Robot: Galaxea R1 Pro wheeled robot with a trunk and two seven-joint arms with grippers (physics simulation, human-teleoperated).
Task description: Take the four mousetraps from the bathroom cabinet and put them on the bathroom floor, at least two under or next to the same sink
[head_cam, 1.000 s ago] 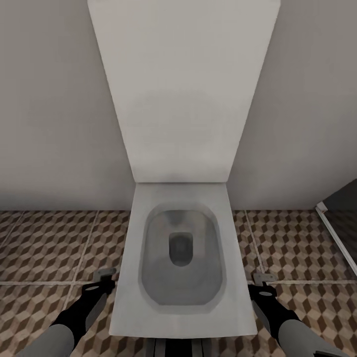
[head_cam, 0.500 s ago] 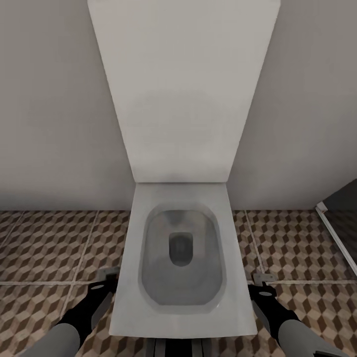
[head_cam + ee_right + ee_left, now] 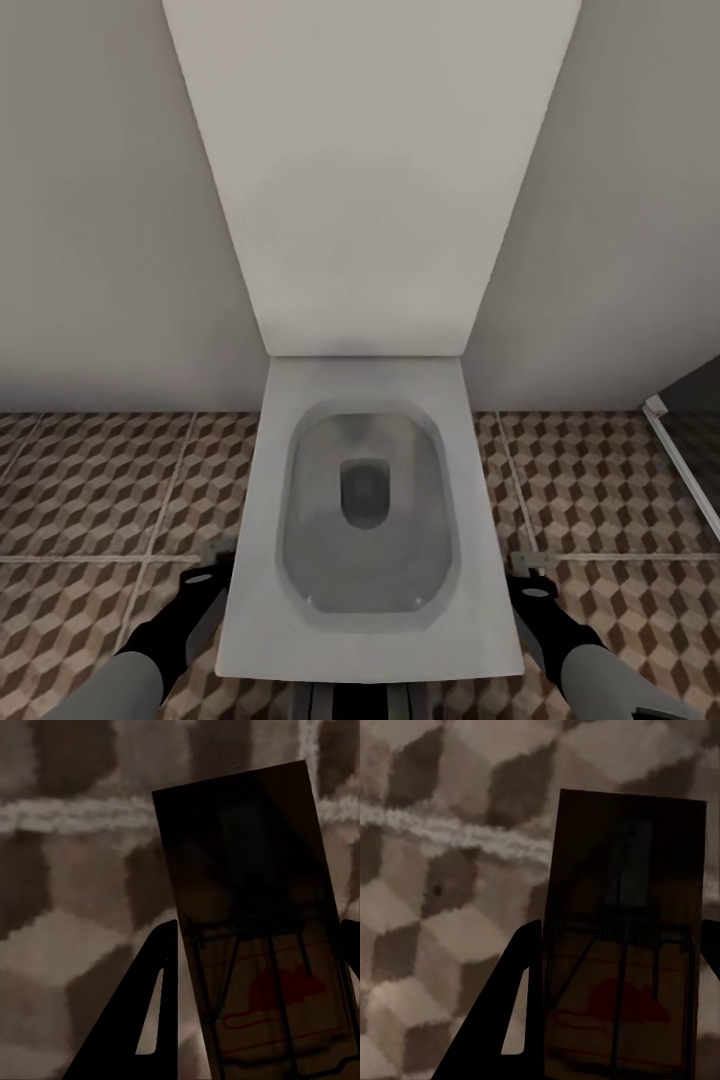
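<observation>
left gripper (image 3: 215, 560) clamped on mousetrap (image 3: 622, 937), right gripper (image 3: 528, 567) on second mousetrap (image 3: 259, 930), toilet (image 3: 365, 520) between, tiled floor (image 3: 90, 490) alongside

I see the toilet (image 3: 365, 610) as smooth white ceramic with a faint satin sheen, its raised lid (image 3: 365, 180) equally plain and matt. The bathroom floor (image 3: 90, 490) reads as flat printed tile — brown, beige and white cubes, pale grout lines slightly rough. The wall (image 3: 100, 250) looks matt, painted grey. On my wrist cameras each mousetrap (image 3: 626, 937) (image 3: 255, 930) shows dull brown wood with thin dark wire — metal, unpolished — and a red printed mark.
</observation>
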